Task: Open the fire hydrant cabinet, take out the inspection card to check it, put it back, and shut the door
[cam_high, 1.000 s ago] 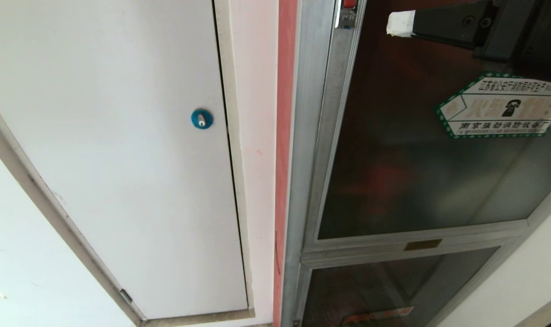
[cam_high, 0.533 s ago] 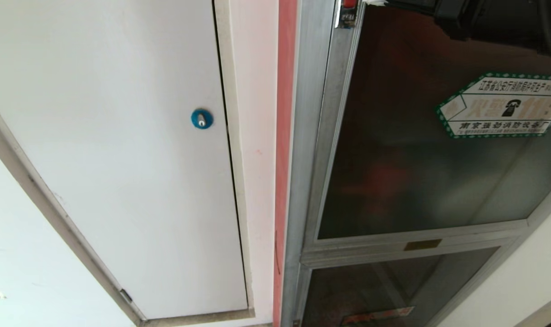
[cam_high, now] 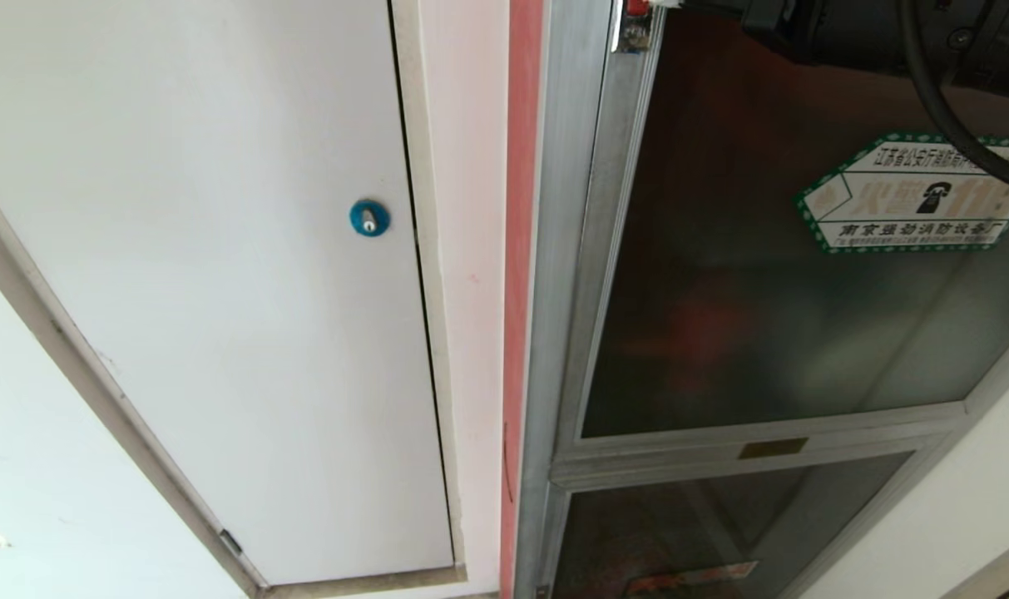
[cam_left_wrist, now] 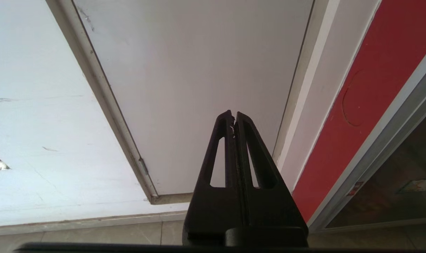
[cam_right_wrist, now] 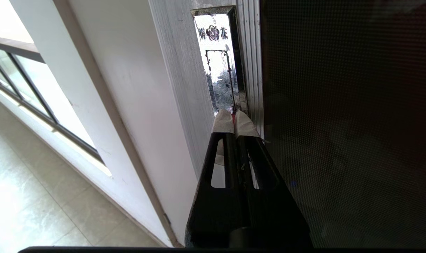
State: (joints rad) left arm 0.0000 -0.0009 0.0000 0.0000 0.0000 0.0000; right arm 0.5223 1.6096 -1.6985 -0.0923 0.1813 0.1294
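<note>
The fire hydrant cabinet (cam_high: 566, 249) fills the right half of the head view, its aluminium frame running down beside a red strip. The door (cam_high: 762, 316) of dark smoky glass lies shut in the frame, with red shapes dim behind it. A green-bordered hexagonal sticker (cam_high: 912, 200) sits on the glass. My right gripper (cam_right_wrist: 234, 117) is shut, its white-taped tips pressed at the shiny metal latch plate (cam_right_wrist: 218, 70) on the door's edge. Only the right arm's black body (cam_high: 845, 29) shows in the head view. My left gripper (cam_left_wrist: 233, 117) is shut and parked low. The inspection card is hidden.
A plain white panel door (cam_high: 221, 291) with a blue round lock (cam_high: 369, 217) stands left of the cabinet. Below the main door is a smaller dark glass panel (cam_high: 704, 532) with a red strip label (cam_high: 691, 576). A tiled floor and window rail (cam_right_wrist: 30, 70) lie beside the wall.
My right gripper has moved up and left across the glass to the latch at the door's edge, its fingers leaving the head view almost wholly. The door and the left arm have not moved.
</note>
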